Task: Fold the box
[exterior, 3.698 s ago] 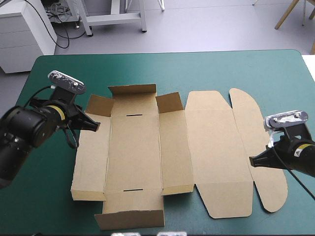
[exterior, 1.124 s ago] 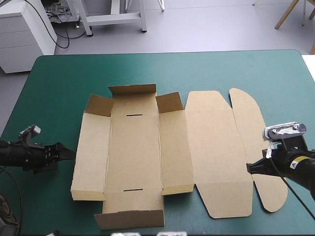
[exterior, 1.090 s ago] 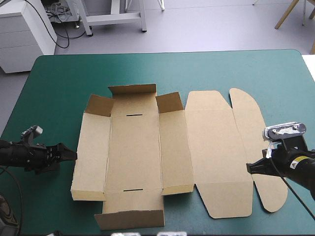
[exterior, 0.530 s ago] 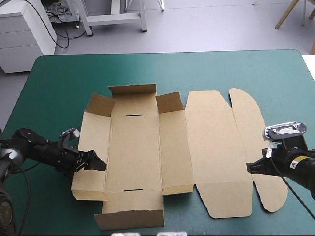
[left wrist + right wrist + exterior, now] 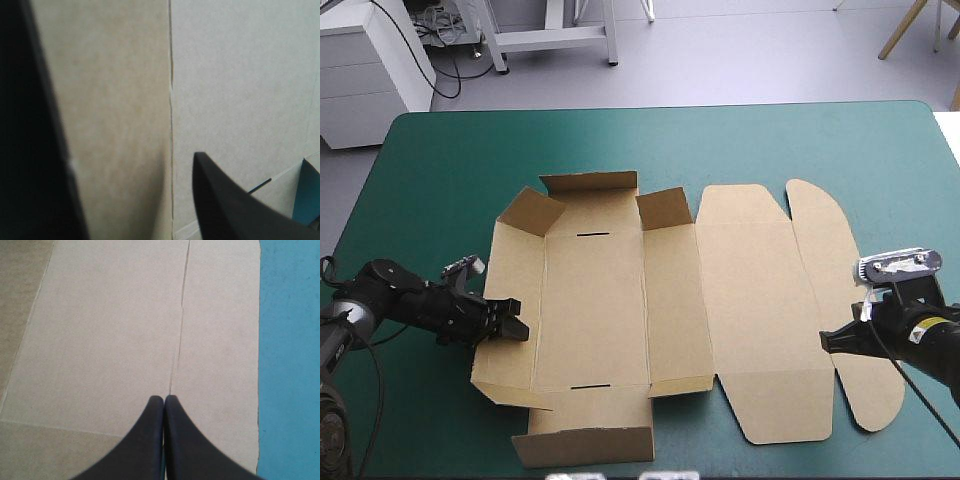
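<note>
Teal-green table cover (image 5: 430, 170) fills the frame. The flat-cut brown cardboard box (image 5: 620, 300) lies across the middle, from centre-left to lower right. Its base panel is at centre, with the lid panel (image 5: 755, 300) and rounded tuck flap (image 5: 855, 290) flat to the right. The left side wall (image 5: 512, 290) is tilted up off the cover, not yet upright.

My left gripper (image 5: 510, 328), lower left of the frame, sits at that wall's outer edge with its fingers spread apart. The wrist view shows the wall-to-base crease running between them, nothing clamped. My right gripper (image 5: 827, 342), lower right, has its fingers pressed together into one point. It sits over the crease between lid and rounded flap. It is hovering above the sheet, not pinning it. Thin slots (image 5: 592, 235) sit at the base's far and near ends.

Risks, my guess:
- The wall looks only propped, so if my left fingers slide off the edge it drops flat.
- A sideways push could shove the whole sheet rightward since the right tip isn't bearing down.
- The corner tab (image 5: 530, 212), upper left of the box, could end up outside the wall instead of tucked.
</note>
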You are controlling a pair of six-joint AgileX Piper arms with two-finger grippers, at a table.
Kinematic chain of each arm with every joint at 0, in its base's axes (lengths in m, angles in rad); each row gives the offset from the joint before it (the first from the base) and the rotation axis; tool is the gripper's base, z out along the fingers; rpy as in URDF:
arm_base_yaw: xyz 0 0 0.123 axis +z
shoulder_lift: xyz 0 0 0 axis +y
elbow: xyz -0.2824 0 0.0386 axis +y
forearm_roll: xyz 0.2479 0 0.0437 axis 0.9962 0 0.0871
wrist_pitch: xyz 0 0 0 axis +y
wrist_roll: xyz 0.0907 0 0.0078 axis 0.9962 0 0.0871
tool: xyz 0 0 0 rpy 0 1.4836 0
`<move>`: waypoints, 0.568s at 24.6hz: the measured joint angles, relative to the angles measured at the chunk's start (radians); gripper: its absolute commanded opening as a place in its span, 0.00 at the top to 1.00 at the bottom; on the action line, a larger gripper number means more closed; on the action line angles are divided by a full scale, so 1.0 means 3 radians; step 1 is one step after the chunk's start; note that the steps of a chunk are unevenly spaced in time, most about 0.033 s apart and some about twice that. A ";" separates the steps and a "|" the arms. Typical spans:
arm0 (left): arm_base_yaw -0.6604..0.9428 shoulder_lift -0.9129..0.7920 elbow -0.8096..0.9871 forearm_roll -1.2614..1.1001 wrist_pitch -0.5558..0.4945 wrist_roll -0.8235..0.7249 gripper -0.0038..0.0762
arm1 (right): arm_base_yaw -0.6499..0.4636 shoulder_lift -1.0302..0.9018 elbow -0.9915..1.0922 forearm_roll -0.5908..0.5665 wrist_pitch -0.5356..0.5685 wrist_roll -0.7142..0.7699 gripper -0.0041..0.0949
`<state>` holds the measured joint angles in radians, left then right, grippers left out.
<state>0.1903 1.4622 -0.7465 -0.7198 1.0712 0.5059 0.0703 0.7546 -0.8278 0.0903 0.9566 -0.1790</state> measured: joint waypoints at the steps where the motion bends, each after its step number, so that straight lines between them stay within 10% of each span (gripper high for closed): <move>1: 0.0000 0.0000 0.0000 0.0008 0.0003 0.0000 0.86 | 0.0000 0.0000 0.0000 0.0000 0.0000 0.0000 0.98; 14: -0.0119 0.0000 -0.0244 0.0102 -0.0102 0.0421 0.96 | 0.0000 0.0000 0.0000 -0.0024 -0.0044 0.0000 0.98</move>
<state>0.1546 1.4622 -0.8197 -0.6891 1.0405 0.6322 0.0703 0.7546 -0.8278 0.0831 0.9433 -0.1790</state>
